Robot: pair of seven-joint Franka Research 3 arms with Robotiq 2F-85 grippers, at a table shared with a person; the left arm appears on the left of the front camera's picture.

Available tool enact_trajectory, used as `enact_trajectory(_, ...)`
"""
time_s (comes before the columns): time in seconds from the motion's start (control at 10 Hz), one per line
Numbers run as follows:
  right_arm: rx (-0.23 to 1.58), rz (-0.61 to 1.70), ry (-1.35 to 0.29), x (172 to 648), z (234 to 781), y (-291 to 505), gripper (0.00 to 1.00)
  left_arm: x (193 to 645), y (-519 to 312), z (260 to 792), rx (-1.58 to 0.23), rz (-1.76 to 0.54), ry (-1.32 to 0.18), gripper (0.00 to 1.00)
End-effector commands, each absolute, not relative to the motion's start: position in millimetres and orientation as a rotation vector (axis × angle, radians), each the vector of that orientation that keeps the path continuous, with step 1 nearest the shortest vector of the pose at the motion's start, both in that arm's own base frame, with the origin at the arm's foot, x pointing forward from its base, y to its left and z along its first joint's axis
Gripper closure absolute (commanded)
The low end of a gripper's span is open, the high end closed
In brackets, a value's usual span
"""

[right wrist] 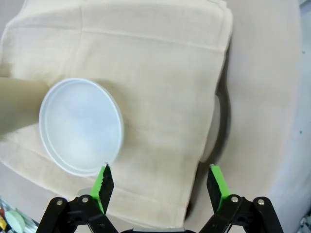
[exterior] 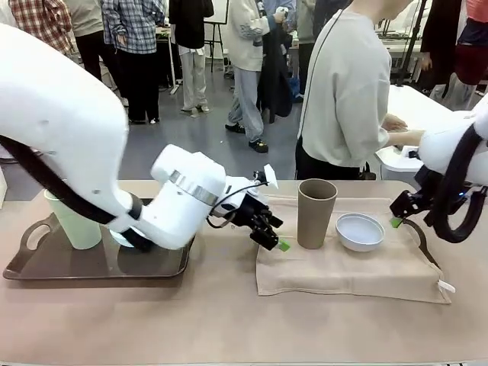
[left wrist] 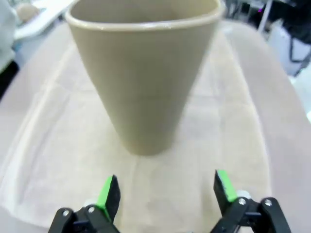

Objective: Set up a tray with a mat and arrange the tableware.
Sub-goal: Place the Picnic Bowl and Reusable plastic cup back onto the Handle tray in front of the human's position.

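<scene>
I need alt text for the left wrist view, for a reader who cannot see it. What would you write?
A taupe tumbler stands upright on a beige cloth mat, close in front of the left gripper, whose jaws are open and not touching it.

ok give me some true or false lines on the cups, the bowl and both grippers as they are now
1. The taupe tumbler stands upright on the mat. True.
2. The left gripper is shut on the taupe tumbler. False: its jaws are open, just short of the tumbler and not touching it.
3. The pale bowl sits on the mat beside the taupe tumbler. True.
4. The pale green tumbler is on the mat too. False: it stands on the dark tray at the robot's left.
5. The right gripper holds the pale bowl. False: it is open and empty, with the bowl off to one side of its fingers.
</scene>
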State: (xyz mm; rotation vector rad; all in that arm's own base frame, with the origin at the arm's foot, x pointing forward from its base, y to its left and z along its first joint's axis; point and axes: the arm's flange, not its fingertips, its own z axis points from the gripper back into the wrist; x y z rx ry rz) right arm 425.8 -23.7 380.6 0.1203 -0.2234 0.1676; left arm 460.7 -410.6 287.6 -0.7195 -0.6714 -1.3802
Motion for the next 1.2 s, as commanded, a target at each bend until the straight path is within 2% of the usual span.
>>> enact_trajectory(0.0, 0.068, 0.160, -0.236, 403, 404, -29, 0.00, 433, -392, 349, -0.595, -1.310, -0.479, 0.00)
enact_trajectory(0.4, 0.033, 0.154, -0.277, 374, 453, -43, 0.00, 399, -355, 432, -0.389, -1.077, -0.427, 0.00)
enact_trajectory(0.6, 0.032, 0.160, -0.256, 367, 468, -44, 0.00, 377, -347, 477, -0.281, -0.950, -0.315, 0.00)
enact_trajectory(0.9, 0.025, 0.151, -0.247, 373, 475, -39, 0.00, 365, -358, 524, -0.240, -0.870, -0.222, 0.00)
enact_trajectory(1.1, 0.026, 0.177, -0.217, 386, 468, -31, 0.00, 362, -367, 533, -0.153, -0.805, -0.132, 0.00)
